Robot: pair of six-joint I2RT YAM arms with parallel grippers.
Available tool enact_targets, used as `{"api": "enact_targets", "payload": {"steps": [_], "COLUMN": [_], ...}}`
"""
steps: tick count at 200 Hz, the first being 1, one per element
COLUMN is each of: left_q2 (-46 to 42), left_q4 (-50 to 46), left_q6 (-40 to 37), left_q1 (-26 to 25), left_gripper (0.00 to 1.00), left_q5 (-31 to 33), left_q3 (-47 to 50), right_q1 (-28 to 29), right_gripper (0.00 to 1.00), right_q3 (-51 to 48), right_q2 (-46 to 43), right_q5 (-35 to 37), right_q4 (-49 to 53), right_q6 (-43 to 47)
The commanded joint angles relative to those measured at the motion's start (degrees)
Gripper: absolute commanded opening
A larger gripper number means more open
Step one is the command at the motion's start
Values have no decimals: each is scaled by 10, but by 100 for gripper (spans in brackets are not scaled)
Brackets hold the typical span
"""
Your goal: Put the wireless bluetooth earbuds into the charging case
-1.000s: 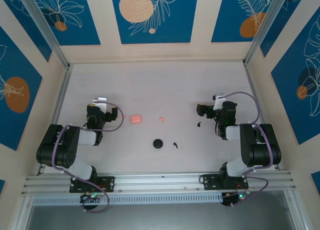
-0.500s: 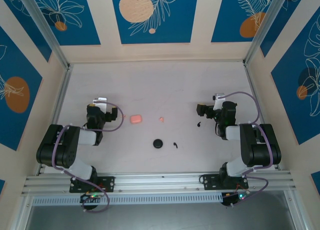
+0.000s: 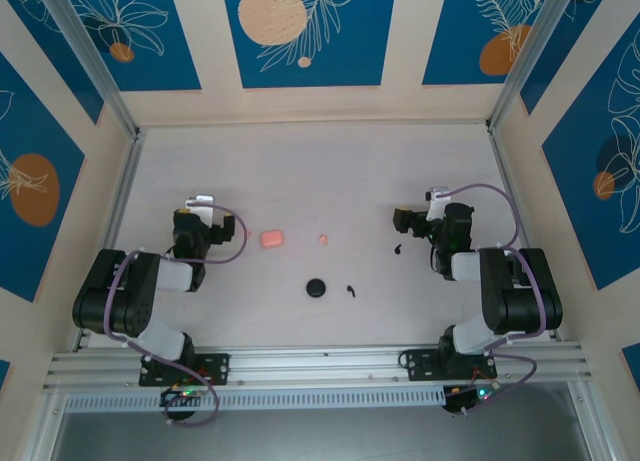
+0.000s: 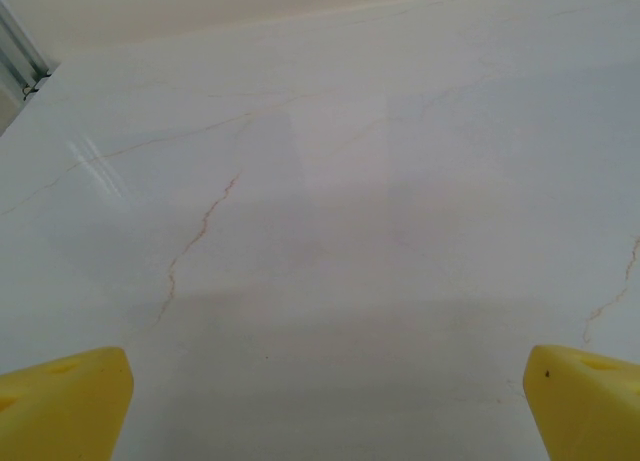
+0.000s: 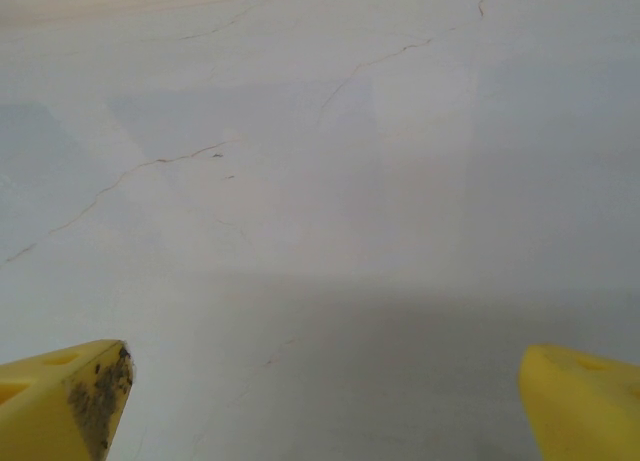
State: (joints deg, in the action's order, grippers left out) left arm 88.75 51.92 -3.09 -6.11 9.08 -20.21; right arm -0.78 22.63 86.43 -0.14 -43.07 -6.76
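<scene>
Landmark: black disc [image 3: 317, 288], flat on the table [image 3: 300, 171] toward the front edge, about midway between my two arms.
Black earbud A [image 3: 351, 290]: just right of the disc at the same depth. Apart from it, loose on the table.
Black earbud B [image 3: 398, 249]: behind the disc and well to its right, close to my right arm's head.
Pink earbud [image 3: 323, 240]: behind the disc and a touch right of it, lying on its own.
Pink box [image 3: 272, 239]: behind and left of the disc, level with the pink earbud and not touching it. Can't tell whether the lid is up or down.
My left gripper [image 4: 327, 381]: well left of the disc and a bit behind it. Yellow fingers [image 4: 65, 401] are spread wide, with bare veined tabletop between them and nothing held.
My right gripper [image 5: 325, 381]: well right of the disc and a bit behind it. Fingers [image 5: 585, 401] are spread wide and hold nothing. The left pad has dark smudges.
Blue leaf-print panels [image 3: 300, 31]: on the wall far behind the disc.
</scene>
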Motion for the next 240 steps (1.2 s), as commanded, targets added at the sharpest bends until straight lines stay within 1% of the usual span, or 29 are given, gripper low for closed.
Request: {"api": "enact_targets", "payload": {"steps": [1,22,34,50,69,92,107,125,134,148,160,193,216,240], "left_q2": [-13,-60,-103,-162,-211,-245,-251,-253,-253,-251,-250,-257,-254,-239], "left_q4": [-3,-73,-140,-241,-347,-478,-553,-626,-649,-685,-709,-741,-755,-770], "left_q6": [2,-6,-6,20,50,67,89,122,136,161,181,222,224,219], "left_q1": [7,3,1,-4,-21,-56,-71,-83,-87,-94,-98,-106,-107,-107], "left_gripper": [100,98,97,94,90,89,89,87,87,85,83,80,80,80], "left_q5": [-10,-15,-20,-34,-54,-50,-67,-77,-90,-92,-100,-124,-120,-111], "left_q3": [-15,-33,-47,-72,-101,-144,-167,-183,-185,-191,-194,-184,-174,-166], "right_q1": [-3,-1,5,18,34,75,115,170,196,235,265,337,397,452], "right_gripper": [99,99,99,99,99,99,99,99,99,100,96,79,78,78], "right_q3": [33,68,101,156,215,271,303,332,348,371,391,446,486,525], "right_q2": [-32,-97,-134,-165,-187,-203,-204,-195,-185,-163,-135,-44,12,72], "right_q5": [4,1,9,40,34,37,37,44,49,46,35,-6,10,9], "right_q4": [40,167,272,415,562,693,765,828,853,886,907,954,985,1002], "right_q6": [15,0,-9,-30,-50,-98,-122,-150,-169,-199,-218,-270,-299,-330]}}
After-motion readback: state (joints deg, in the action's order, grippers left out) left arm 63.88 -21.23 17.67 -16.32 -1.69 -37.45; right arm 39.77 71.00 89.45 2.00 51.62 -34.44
